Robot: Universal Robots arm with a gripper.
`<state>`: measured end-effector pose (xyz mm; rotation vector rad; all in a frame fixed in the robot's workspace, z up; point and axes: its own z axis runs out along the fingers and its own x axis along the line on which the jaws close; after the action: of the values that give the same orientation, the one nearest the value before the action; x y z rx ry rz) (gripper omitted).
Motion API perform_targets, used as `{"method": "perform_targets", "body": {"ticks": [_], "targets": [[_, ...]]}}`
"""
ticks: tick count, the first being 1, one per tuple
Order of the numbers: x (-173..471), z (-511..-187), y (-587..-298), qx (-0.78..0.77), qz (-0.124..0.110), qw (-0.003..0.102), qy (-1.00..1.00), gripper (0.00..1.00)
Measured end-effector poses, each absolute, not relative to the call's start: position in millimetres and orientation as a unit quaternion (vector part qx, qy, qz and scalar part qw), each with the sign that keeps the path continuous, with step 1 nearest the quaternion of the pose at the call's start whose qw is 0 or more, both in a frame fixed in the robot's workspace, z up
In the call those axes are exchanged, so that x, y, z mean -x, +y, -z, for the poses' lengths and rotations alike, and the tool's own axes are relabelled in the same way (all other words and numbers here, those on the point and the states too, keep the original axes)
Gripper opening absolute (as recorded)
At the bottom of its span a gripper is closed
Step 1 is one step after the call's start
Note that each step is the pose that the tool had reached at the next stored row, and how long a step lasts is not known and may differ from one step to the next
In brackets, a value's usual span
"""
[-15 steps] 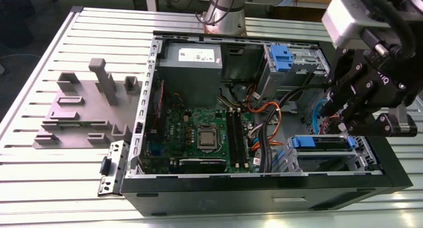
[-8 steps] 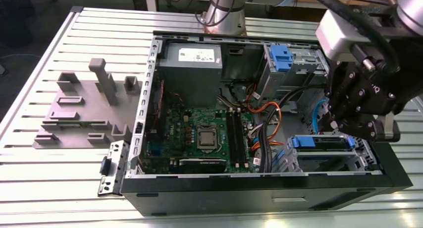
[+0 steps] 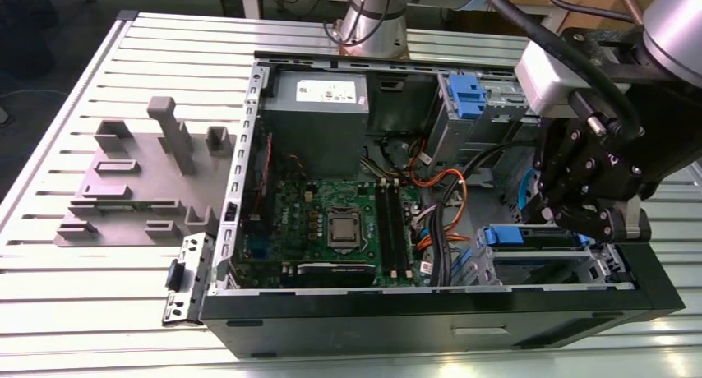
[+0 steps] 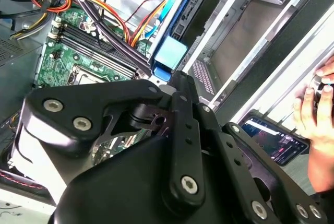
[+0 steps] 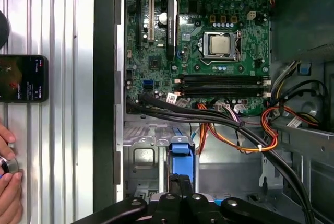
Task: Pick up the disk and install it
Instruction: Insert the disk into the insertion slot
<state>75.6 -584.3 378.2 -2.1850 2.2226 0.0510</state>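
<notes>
Disk (image 5: 181,157) is slotted into the metal drive cage (image 5: 140,156) in one corner of the open computer case (image 3: 439,319), with its blue edge turned toward the gripper (image 5: 180,178). The jaws are drawn narrow, close together, and their tips are right at that blue edge. I cannot tell whether they pinch the disk or only press on it. In the exterior view the gripper hangs over the case's corner nearest the exterior view's right, just above the cage. Inside the case, just beside the cage, a thick black cable bundle (image 5: 209,117) and a fan of orange, red and yellow wires (image 5: 232,132) run past the disk's bay. Further into the case lies the green motherboard (image 5: 209,41) with its square processor socket (image 5: 219,44). A grey power supply (image 3: 318,107) fills the case's far corner on the exterior view's left. A second blue-fronted carrier (image 3: 466,94) sits in the far bay on the exterior view's right. The case lies on its side on a ribbed aluminium table (image 3: 110,300). Outside the case, on the exterior view's left, stands a grey slotted holder block (image 3: 131,181), well apart from the gripper. Outside the case's wall nearest the cage, a phone (image 5: 23,78) lies flat on the table. Near it a person's hand (image 5: 8,187) rests with its fingers on a small round object.
</notes>
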Motion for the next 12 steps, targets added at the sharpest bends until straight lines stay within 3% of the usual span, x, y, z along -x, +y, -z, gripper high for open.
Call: {"method": "perform_targets", "body": {"ticks": [12], "targets": [[-75.6,-376.7,-584.3,0.701,-0.016,0.012,0.713,0.11]]}}
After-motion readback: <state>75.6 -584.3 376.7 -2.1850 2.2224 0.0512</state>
